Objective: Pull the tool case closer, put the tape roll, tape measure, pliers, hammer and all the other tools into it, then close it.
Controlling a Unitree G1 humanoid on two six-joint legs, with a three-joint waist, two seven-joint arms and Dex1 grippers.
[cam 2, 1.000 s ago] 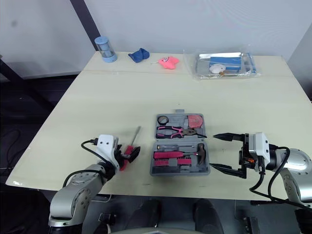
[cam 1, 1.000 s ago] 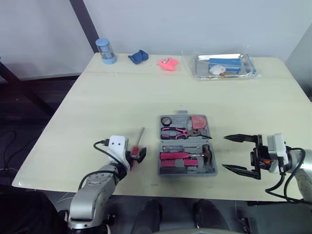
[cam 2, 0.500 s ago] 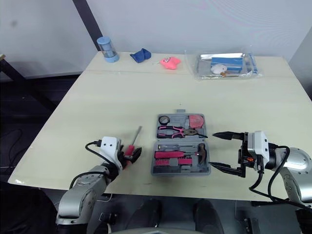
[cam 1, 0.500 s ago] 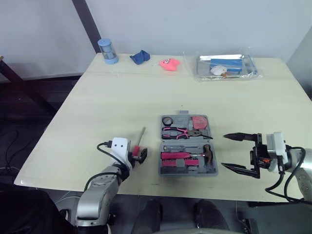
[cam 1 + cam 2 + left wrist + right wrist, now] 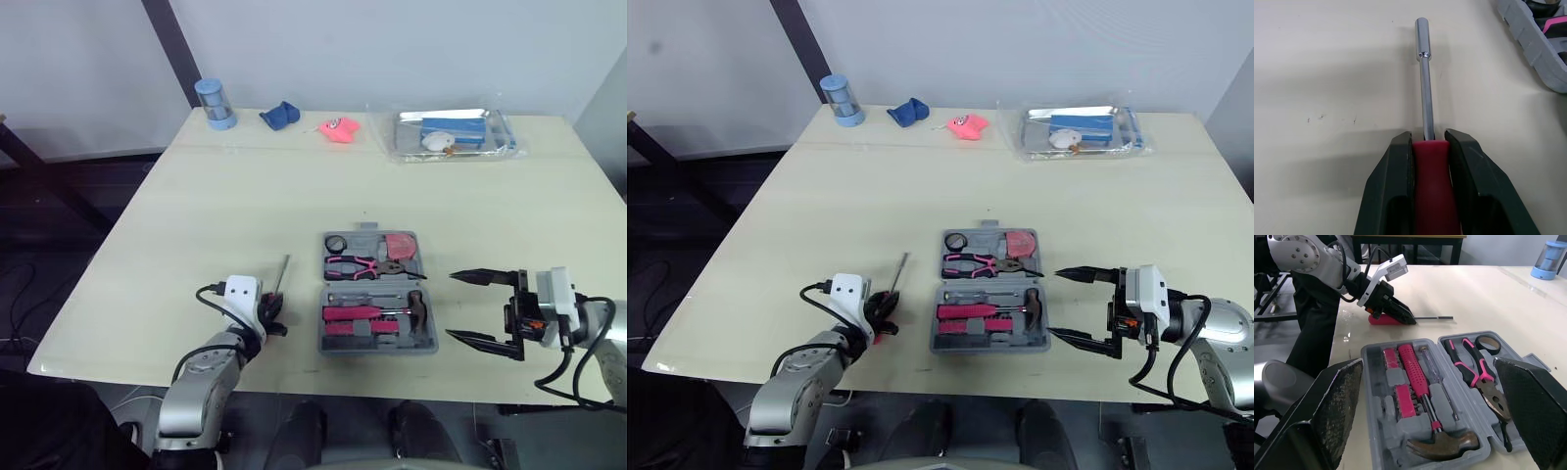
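Our left end effector (image 5: 1428, 140) now pinches the red screwdriver (image 5: 1423, 88) lower, down on the tabletop (image 5: 245, 196). Our right end effector (image 5: 482, 310) stays spread beside the tool case (image 5: 372, 347).

Bright, even light covers the tabletop (image 5: 245, 196). A soft shadow lies beside the screwdriver (image 5: 1424, 73). The plastic packet (image 5: 454, 134) near the far edge glints faintly.

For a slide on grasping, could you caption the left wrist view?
Left gripper clamped on the red-handled screwdriver, its steel shaft pointing across the table near the grey tool case.
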